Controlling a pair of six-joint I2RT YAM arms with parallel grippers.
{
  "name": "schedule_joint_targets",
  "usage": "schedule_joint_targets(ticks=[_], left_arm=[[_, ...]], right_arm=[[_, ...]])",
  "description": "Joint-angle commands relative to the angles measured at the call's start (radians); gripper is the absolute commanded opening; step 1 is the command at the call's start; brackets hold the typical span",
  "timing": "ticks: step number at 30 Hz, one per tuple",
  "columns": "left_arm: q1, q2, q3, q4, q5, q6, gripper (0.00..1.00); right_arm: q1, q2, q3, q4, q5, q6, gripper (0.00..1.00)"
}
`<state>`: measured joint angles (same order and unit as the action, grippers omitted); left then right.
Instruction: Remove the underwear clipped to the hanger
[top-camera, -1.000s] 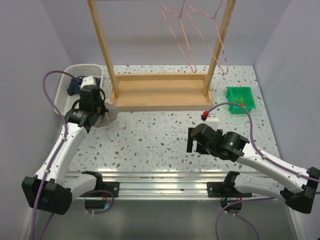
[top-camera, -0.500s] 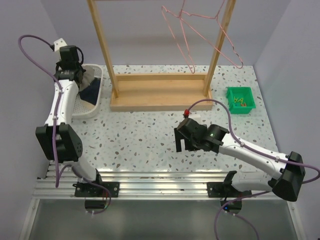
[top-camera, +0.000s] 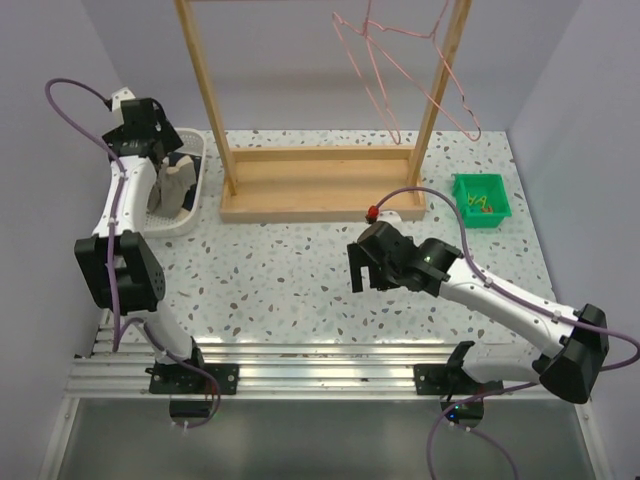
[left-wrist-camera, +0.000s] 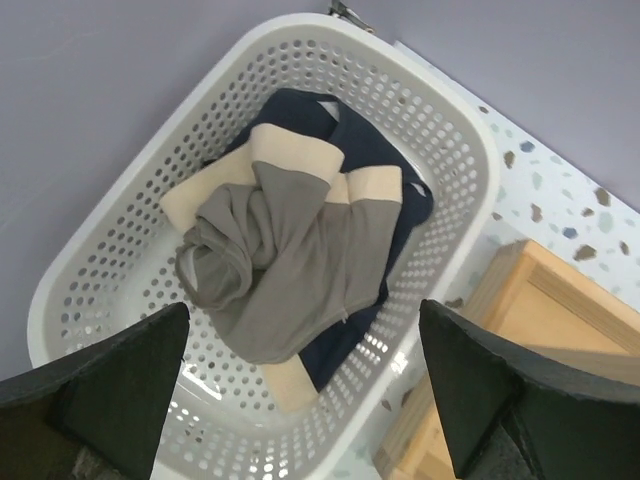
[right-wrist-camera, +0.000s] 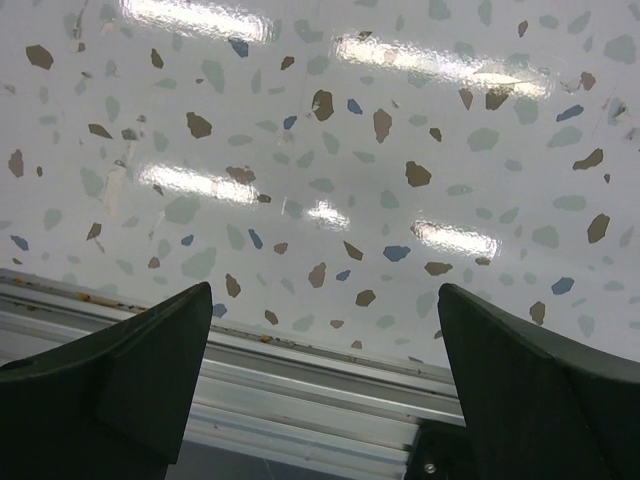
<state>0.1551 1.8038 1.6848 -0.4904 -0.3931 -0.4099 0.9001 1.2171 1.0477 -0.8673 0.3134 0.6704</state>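
Two pairs of underwear lie in the white basket (left-wrist-camera: 480, 170). The grey pair (left-wrist-camera: 290, 270) with a beige waistband is crumpled on top of the dark navy pair (left-wrist-camera: 385, 150). My left gripper (left-wrist-camera: 305, 315) hangs open above them, touching neither. From above, the left gripper (top-camera: 158, 150) is over the basket (top-camera: 190, 215) at the far left, with grey cloth (top-camera: 172, 185) below it. Bare pink wire hangers (top-camera: 440, 90) hang on the wooden rack. My right gripper (top-camera: 362, 278) stands open and empty over the table's middle; its wrist view shows the gripper (right-wrist-camera: 325, 290) above speckled tabletop.
The wooden rack's base (top-camera: 320, 185) sits at the back centre between two upright posts. A small green tray (top-camera: 482, 200) with clips is at the back right. A metal rail (right-wrist-camera: 300, 400) runs along the table's near edge.
My left gripper has opened over the basket and the grey underwear has dropped from it onto the navy pair. The right arm shifted only slightly. The hangers swayed a little.
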Motion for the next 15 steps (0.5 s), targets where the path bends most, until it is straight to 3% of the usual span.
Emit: schedule_joint_targets(ticks=[1, 9, 12, 15], left_arm=[[0.003, -0.144, -0.04, -0.019, 0.126, -0.03, 1.0], [-0.019, -0.521, -0.378, 0.144, 0.722, -0.075, 1.0], [-0.038, -0.609, -0.438, 0.159, 0.883, -0.083, 1.0], [-0.101, -0.658, -0.453, 0.165, 0.954, -0.09, 1.0]], right_arm=[[-0.007, -0.022, 0.078, 0.027, -0.008, -0.049, 0.98], [-0.01, -0.163, 0.117, 0.056, -0.118, -0.057, 0.98], [-0.009, -0.205, 0.159, -0.01, -0.111, -0.022, 0.98], [-0.01, -0.255, 0.202, -0.047, -0.074, -0.015, 0.98]])
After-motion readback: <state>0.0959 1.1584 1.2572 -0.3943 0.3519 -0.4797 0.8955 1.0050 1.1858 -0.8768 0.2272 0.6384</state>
